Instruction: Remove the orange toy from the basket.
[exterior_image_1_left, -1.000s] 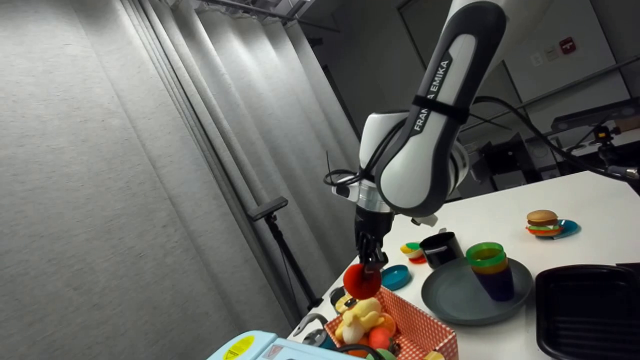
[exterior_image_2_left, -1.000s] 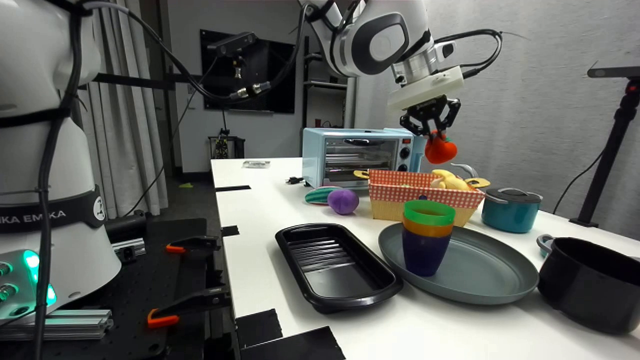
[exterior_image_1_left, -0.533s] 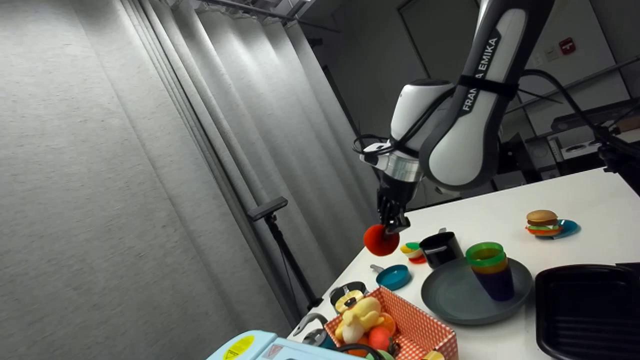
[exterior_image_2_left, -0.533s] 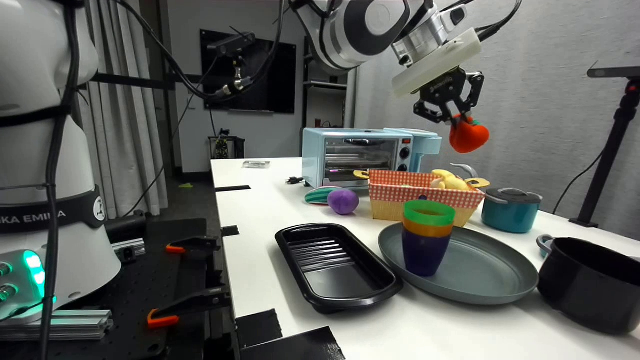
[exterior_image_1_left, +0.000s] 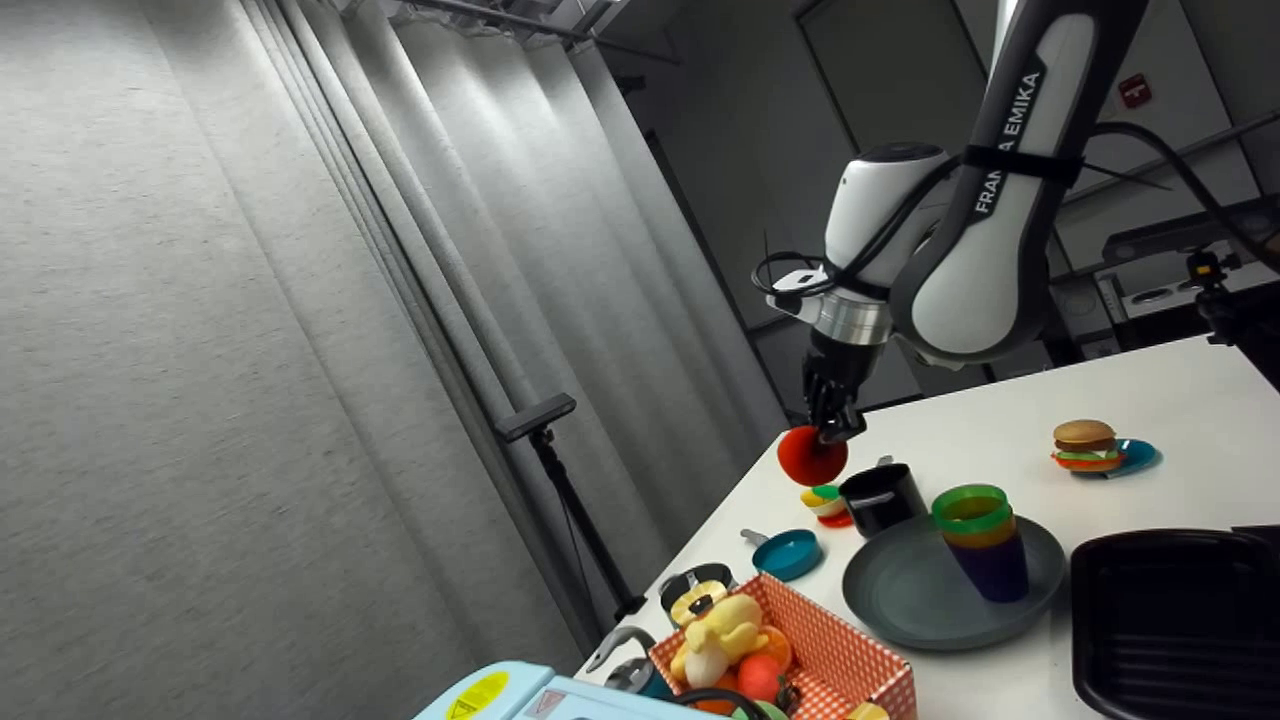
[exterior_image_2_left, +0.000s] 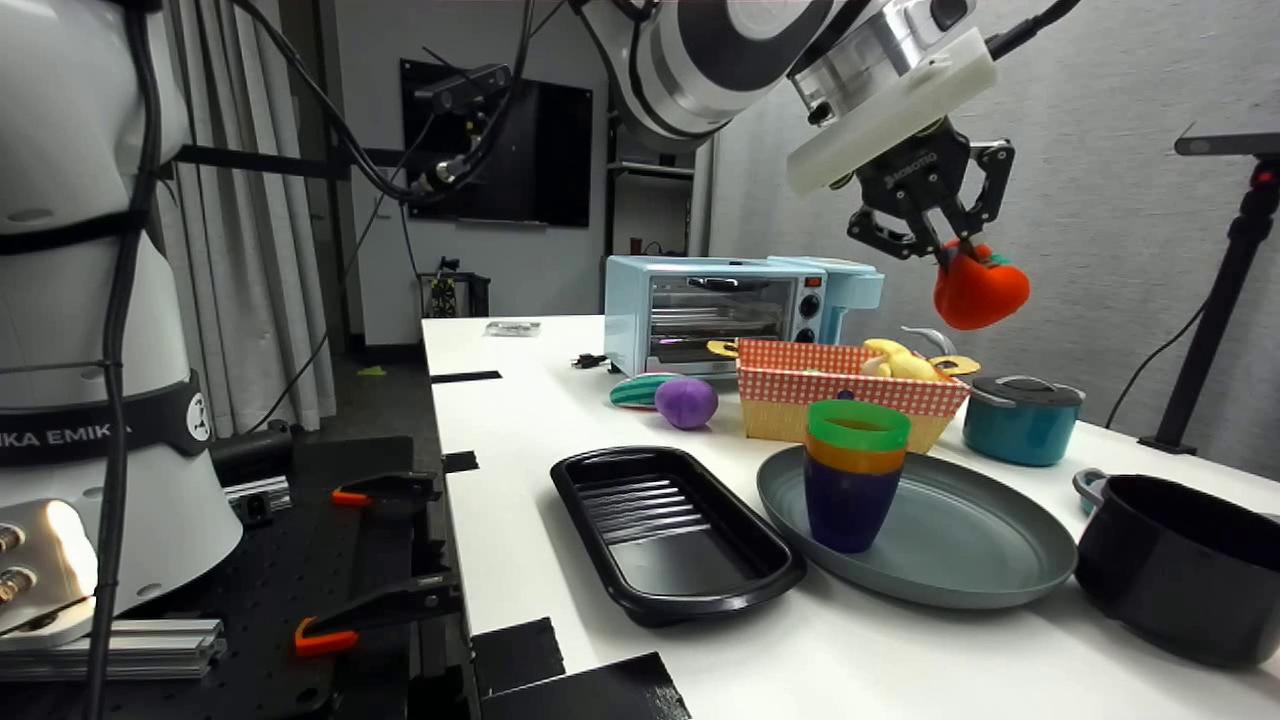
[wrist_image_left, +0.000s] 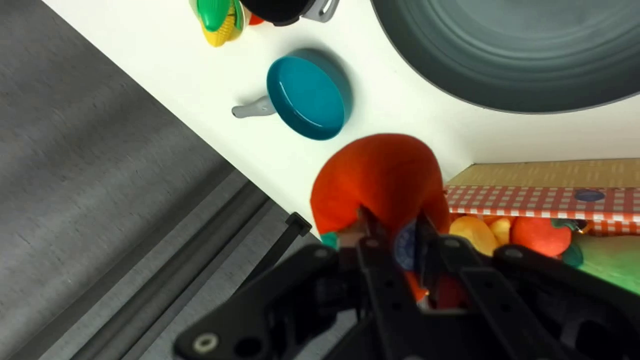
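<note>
Your fingers (wrist_image_left: 380, 280) pinch the rounded orange toy (exterior_image_2_left: 985, 292) near its green top, up in the air, higher than the basket (exterior_image_2_left: 775, 418) and past one end. It looks light and soft, probably hard to damage; the off-centre pinch may let it swivel. If regripping, take its middle.

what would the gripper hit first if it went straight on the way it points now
Probably the white table near the teal pan, the orange toy in the gripper touching down first. Depth is unclear, and the toy hides part of that line in the wrist view.
</note>
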